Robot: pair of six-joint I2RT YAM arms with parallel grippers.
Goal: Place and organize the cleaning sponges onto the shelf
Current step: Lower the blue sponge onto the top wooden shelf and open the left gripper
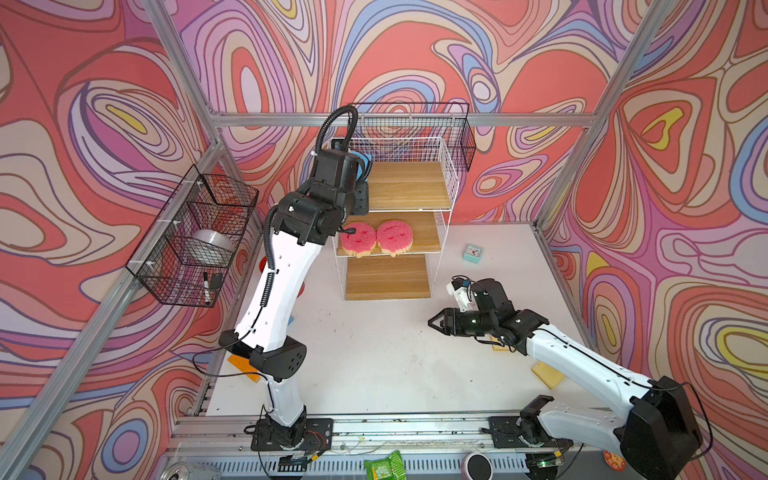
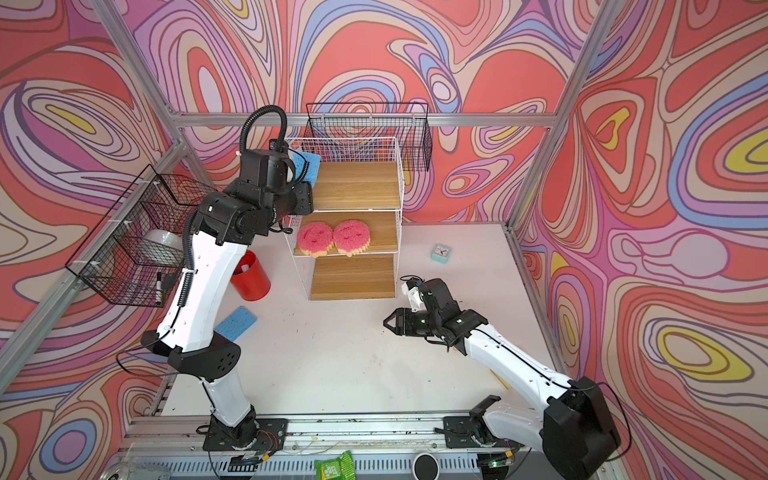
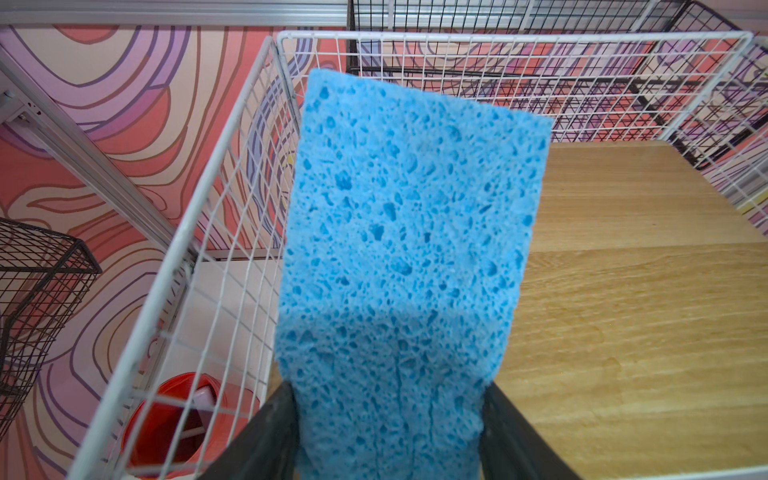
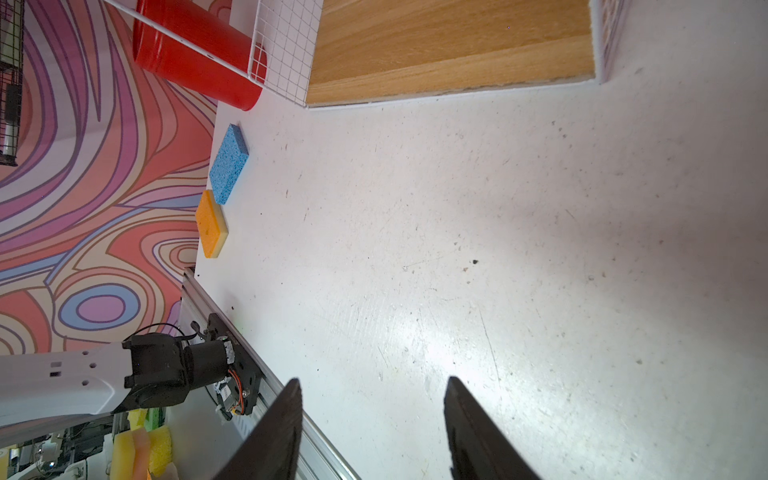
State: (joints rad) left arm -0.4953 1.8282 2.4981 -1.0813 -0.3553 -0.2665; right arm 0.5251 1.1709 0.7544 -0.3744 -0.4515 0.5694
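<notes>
While the left pincer [image 3: 388,395] pinches the lower end of a blue sponge [image 3: 407,232], that sponge stands up over the left side of the top board [image 3: 623,291] of the shelf [image 1: 409,187]. It is close to the white wire fence [image 3: 224,199], though whether it touches the wire I cannot tell. The rest of this board lies bare out to the fence on its far and right sides.

On the middle board two pink sponges [image 1: 358,239] [image 1: 394,237] lie side by side, touching, their scalloped rims hanging over the front edge. The bottom board [image 1: 386,276] is bare.

The right pincer [image 4: 372,379] hovers low over the counter [image 1: 374,353] with its fingers spread and nothing between them. In front of it lies a wide open stretch of counter reaching to the shelf's foot.

Along the counter's left edge lie a second blue sponge [image 4: 228,164] and an orange sponge [image 4: 211,226], end to end and nearly touching, with a red cup [image 2: 251,276] beyond them beside the shelf. A yellow sponge [image 1: 548,374] shows partly under the right arm (near the right edge). A small clock [image 1: 472,252] stands right of the shelf.
</notes>
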